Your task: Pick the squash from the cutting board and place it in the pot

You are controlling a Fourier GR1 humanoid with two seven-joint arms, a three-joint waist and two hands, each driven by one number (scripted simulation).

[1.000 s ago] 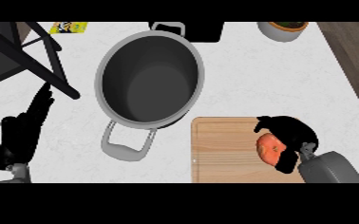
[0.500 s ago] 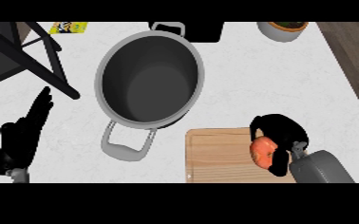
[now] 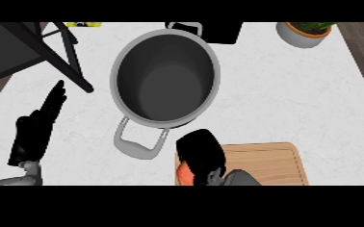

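Observation:
A grey metal pot (image 3: 165, 79) with two handles stands mid-counter, its dark inside bare. The wooden cutting board (image 3: 266, 166) lies at the lower right. My right hand (image 3: 201, 153) hovers over the board's left edge, just right of the pot's near handle, fingers curled round the orange squash (image 3: 185, 174), of which only a sliver shows beneath the hand. My left hand (image 3: 37, 127) rests at the left edge, fingers straight and pointing up, holding nothing.
A potted plant (image 3: 307, 32) sits at the top right corner. A black object (image 3: 213, 31) lies behind the pot at the top edge. A dark chair frame (image 3: 43, 53) crosses the upper left. A yellow packet (image 3: 84, 24) peeks in at the top.
My right hand has carried the squash leftward, from the board's right part to its left edge near the pot's handle. The left hand has barely shifted.

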